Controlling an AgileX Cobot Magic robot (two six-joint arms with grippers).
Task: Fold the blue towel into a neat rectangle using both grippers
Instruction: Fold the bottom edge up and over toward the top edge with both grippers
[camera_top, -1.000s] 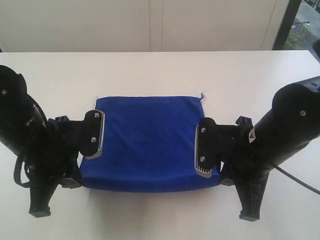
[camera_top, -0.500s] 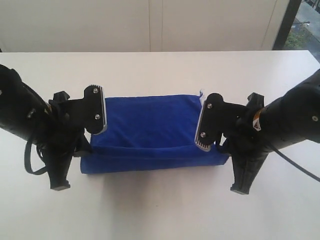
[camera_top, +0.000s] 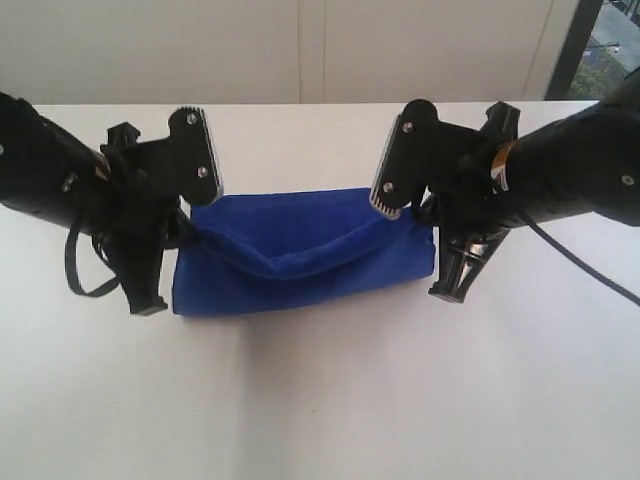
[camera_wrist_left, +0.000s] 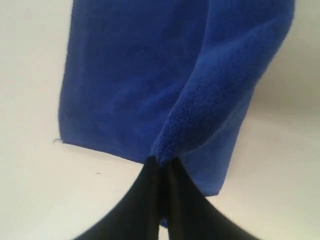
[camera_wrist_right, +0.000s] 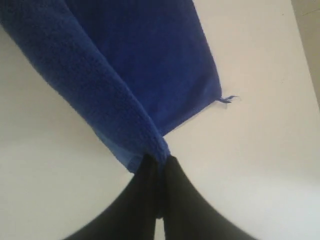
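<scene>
The blue towel lies on the white table, with its near edge lifted and sagging in a curve between my two grippers. My left gripper is shut on the towel's left end. My right gripper is shut on the right end. In the left wrist view the black jaws meet on a bunched fold of the blue towel. The right wrist view shows the jaws pinching the blue towel, with a frayed thread at its far corner.
A pale wall stands behind the table's far edge. A dark window frame is at the back right. A black cable loops beside the left arm.
Both grippers have risen and moved toward the table's far side, carrying the towel's near edge up and over. The flat towel is now a narrower band with a hanging fold.
</scene>
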